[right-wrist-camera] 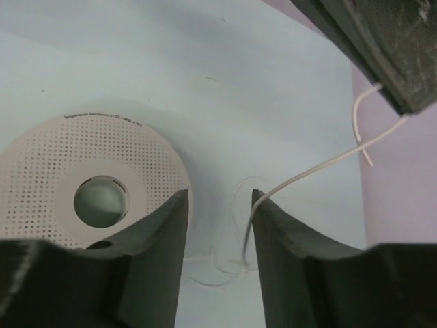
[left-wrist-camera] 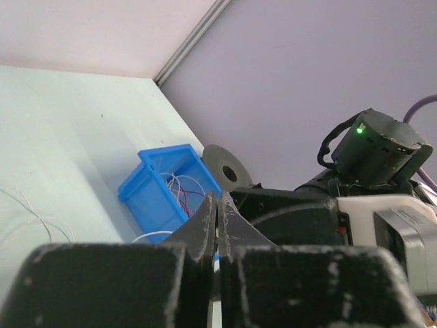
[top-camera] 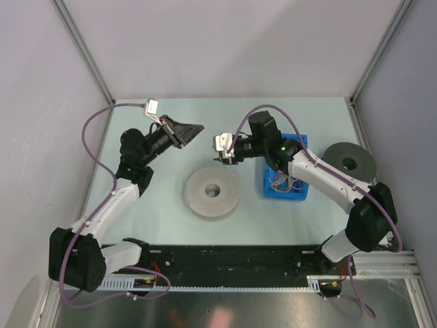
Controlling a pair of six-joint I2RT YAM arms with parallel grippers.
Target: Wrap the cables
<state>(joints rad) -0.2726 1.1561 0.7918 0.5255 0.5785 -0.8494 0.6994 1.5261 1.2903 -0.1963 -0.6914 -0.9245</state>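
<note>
My left gripper is shut on a thin white wire and holds it above the table. In the right wrist view the wire runs from the left gripper's tip down between my right gripper's fingers. My right gripper is open above the table, just behind a pale perforated reel. The wire end hangs against its right finger. Other cables, yellow, white and red, lie in a blue bin.
A dark grey reel lies right of the bin by the right wall. Thin pale wire loops lie on the table under the right gripper and at the left of the left wrist view. Walls enclose the table.
</note>
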